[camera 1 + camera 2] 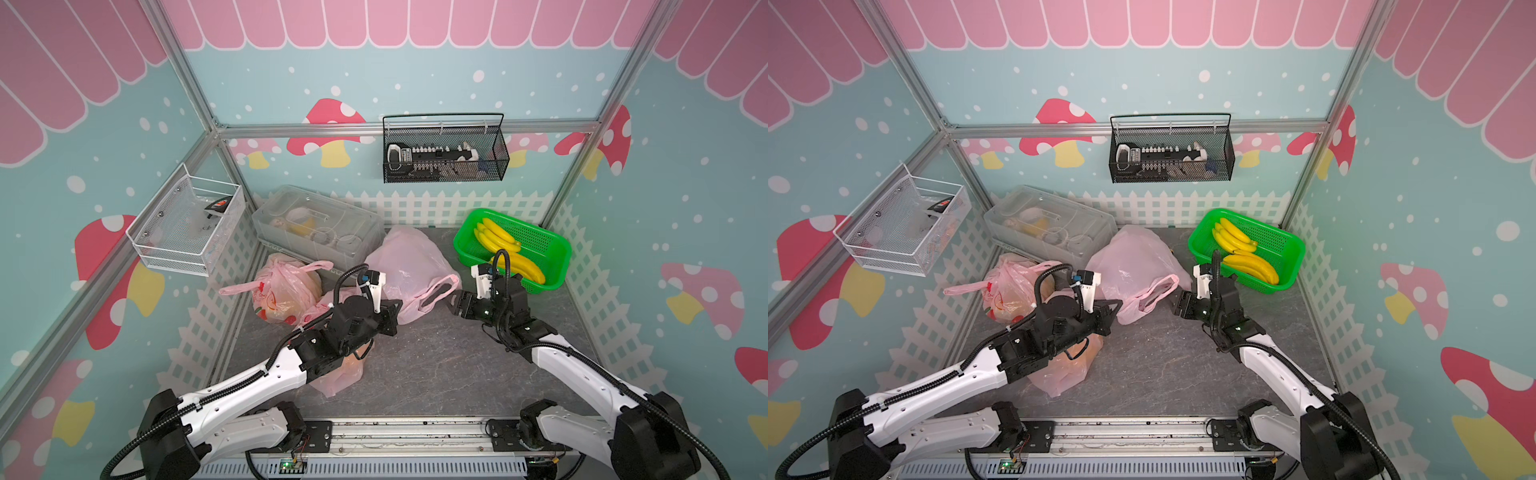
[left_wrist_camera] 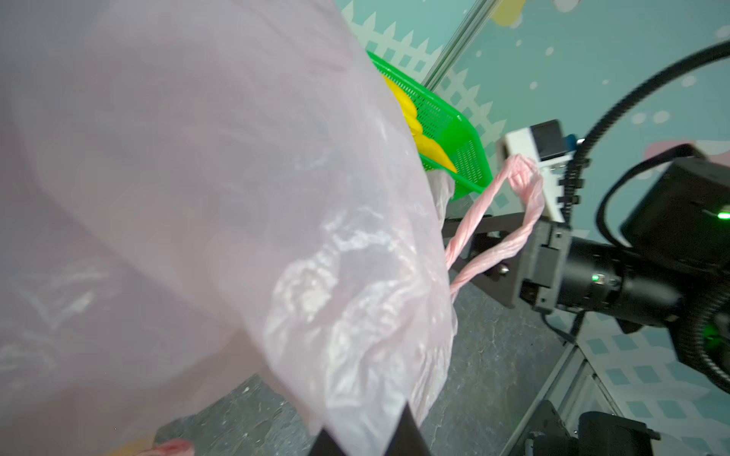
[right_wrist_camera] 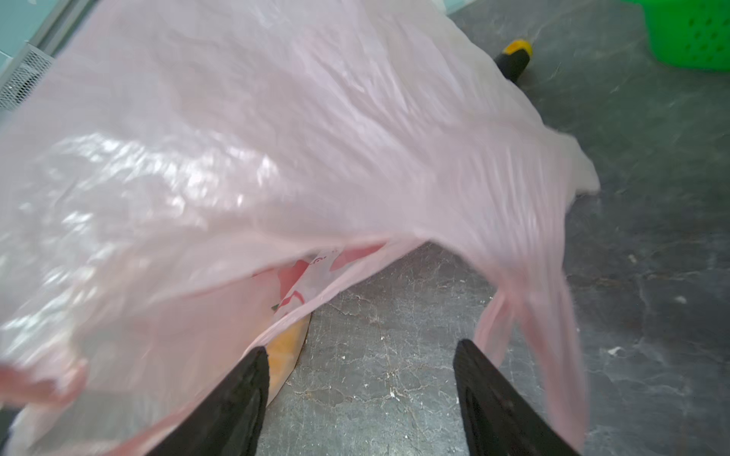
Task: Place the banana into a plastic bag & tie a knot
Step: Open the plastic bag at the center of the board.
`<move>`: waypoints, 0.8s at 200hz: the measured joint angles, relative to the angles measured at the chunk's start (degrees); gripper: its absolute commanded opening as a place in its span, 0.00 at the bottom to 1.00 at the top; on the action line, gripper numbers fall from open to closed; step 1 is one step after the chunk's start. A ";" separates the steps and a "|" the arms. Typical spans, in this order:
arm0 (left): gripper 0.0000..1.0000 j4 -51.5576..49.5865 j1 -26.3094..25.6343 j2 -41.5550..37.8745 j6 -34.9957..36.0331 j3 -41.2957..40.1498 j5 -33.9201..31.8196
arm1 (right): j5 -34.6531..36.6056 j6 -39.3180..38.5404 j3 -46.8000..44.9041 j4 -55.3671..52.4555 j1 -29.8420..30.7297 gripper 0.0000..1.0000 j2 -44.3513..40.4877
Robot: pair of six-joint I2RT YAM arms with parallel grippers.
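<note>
The grey worktop carries everything. On it the pink plastic bag lies puffed up between the two pairs of fingers, with its mouth turned toward them. I judge it is held so that the mouth can be opened for the fruit. The green basket stands behind the right fingers and the bananas lie in it. I see none in this bag, so the filling is not yet begun. The left fingers are pressed together on the thin film of the bag's rim, which in my opinion anchors one side. The right fingers stand wide apart and hold nothing. The bag's handle loop hangs just beside one of them and is probably the next thing to take. The top views give the whole arrangement but hide the pinch. Only the left wrist view shows film between those fingers, and the loop twisted like a cord. Only the right wrist view shows the gap between the mouth's two lips. It also shows plainly a small black-and-yellow object beyond the bag, which I cannot identify.
</note>
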 measured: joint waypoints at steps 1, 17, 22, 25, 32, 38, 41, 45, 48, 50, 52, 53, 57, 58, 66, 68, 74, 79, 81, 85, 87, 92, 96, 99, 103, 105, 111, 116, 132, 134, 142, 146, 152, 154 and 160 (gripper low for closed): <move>0.00 0.26 -0.22 -0.11 0.00 -0.22 0.02 | 0.00 0.11 -0.02 0.07 0.02 0.73 0.13; 0.00 3.39 -2.51 -0.66 -0.17 -2.25 0.68 | 0.20 2.67 -1.03 2.03 0.42 0.73 2.38; 0.00 4.20 -3.19 -0.72 -0.15 -2.80 0.79 | 0.31 3.39 -1.36 2.54 0.52 0.73 2.91; 0.00 4.66 -3.61 -0.72 -0.15 -3.17 0.81 | 0.44 3.69 -1.51 2.73 0.57 0.73 3.17; 0.00 5.46 -4.42 -0.72 -0.17 -3.85 0.85 | 0.63 4.66 -1.88 3.30 0.74 0.73 3.80; 0.00 6.14 -5.07 -0.72 -0.17 -4.48 0.87 | 0.79 5.49 -2.14 3.69 0.87 0.73 4.33; 0.00 6.51 -5.42 -0.72 -0.20 -4.81 0.90 | 0.90 5.84 -2.21 3.76 0.98 0.73 4.55; 0.00 6.93 -5.70 -0.72 -0.20 -5.14 0.85 | 1.05 6.25 -2.25 3.74 1.09 0.73 4.81; 0.00 7.28 -5.92 -0.72 -0.22 -5.40 0.85 | 1.11 6.54 -2.29 3.74 1.16 0.74 5.01; 0.00 7.54 -6.05 -0.72 -0.20 -5.57 0.83 | 1.22 6.71 -2.32 3.76 1.20 0.74 5.11; 0.00 7.67 -6.14 -0.72 -0.22 -5.73 0.81 | 1.29 6.88 -2.34 3.74 1.22 0.74 5.20; 0.00 7.82 -6.23 -0.72 -0.20 -5.86 0.83 | 1.38 6.99 -2.34 3.72 1.29 0.74 5.27; 0.00 8.20 -6.40 -0.72 -0.22 -6.16 0.79 | 1.62 7.21 -2.38 3.72 1.44 0.74 5.35; 0.00 8.22 -6.40 -0.72 -0.20 -6.23 0.79 | 1.70 7.30 -2.40 3.72 1.46 0.74 5.40; 0.00 8.66 -6.60 -0.70 -0.20 -6.64 0.81 | 2.16 7.74 -2.56 3.69 1.68 0.74 5.49; 0.00 8.79 -6.64 -0.70 -0.22 -6.73 0.83 | 2.34 7.85 -2.58 3.67 1.79 0.74 5.49; 0.00 9.16 -6.73 -0.68 -0.22 -6.97 0.83 | 2.60 8.04 -2.67 3.54 1.90 0.74 5.49; 0.00 9.46 -6.73 -0.66 -0.22 -7.10 0.81 | 2.80 8.13 -2.71 3.43 2.01 0.73 5.49; 0.00 9.55 -6.75 -0.61 -0.22 -7.13 0.83 | 2.93 8.09 -2.71 3.28 2.12 0.73 5.49; 0.00 9.77 -6.75 -0.57 -0.22 -7.17 0.83 | 3.23 8.11 -2.71 3.15 2.25 0.73 5.49; 0.00 9.86 -6.78 -0.52 -0.22 -7.19 0.83 | 3.37 8.04 -2.71 3.04 2.27 0.73 5.49; 0.00 10.03 -6.78 -0.44 -0.24 -7.19 0.83 | 3.98 7.69 -2.71 2.58 2.45 0.73 5.46; 0.00 10.21 -6.78 -0.35 -0.24 -7.26 0.83 | 4.76 7.08 -2.64 1.75 2.64 0.73 5.33; 0.00 10.32 -6.78 -0.31 -0.22 -7.30 0.85 | 5.27 6.86 -2.62 1.11 2.78 0.73 5.27; 0.00 10.32 -6.78 -0.26 -0.24 -7.34 0.83 | 6.29 5.99 -2.47 -0.20 3.02 0.73 4.98; 0.00 10.32 -6.78 -0.26 -0.22 -7.39 0.83 | 6.73 5.62 -2.43 -0.74 3.10 0.73 4.87; 0.00 10.21 -6.78 -0.26 -0.22 -7.52 0.81 | 8.28 4.22 -2.19 -2.73 3.39 0.73 4.33; 0.00 10.23 -6.80 -0.28 -0.22 -7.69 0.81 | 9.51 2.99 -1.99 -4.37 3.54 0.73 3.74; 0.00 10.19 -6.82 -0.59 -0.24 -8.41 0.79 | 13.97 -1.14 -1.22 -8.76 3.80 0.72 1.86; 0.00 10.16 -6.82 -0.68 -0.24 -8.52 0.81 | 14.47 -1.62 -1.09 -9.18 3.80 0.72 1.73; 0.00 10.12 -6.82 -1.16 -0.28 -8.96 0.79 | 16.39 -3.72 -0.66 -10.58 3.78 0.72 1.51; 0.00 10.10 -6.82 -1.38 -0.33 -9.11 0.79 | 17.25 -4.70 -0.48 -11.15 3.74 0.72 1.53; 0.00 9.92 -6.82 -1.70 -0.37 -9.22 0.79 | 17.97 -5.90 -0.48 -11.58 3.74 0.72 1.62; 0.00 9.88 -6.82 -1.81 -0.37 -9.22 0.79 | 18.21 -6.34 -0.48 -11.74 3.74 0.72 1.66; 0.00 9.79 -6.82 -2.05 -0.35 -9.22 0.79 | 18.62 -7.45 -0.50 -12.24 3.76 0.72 1.88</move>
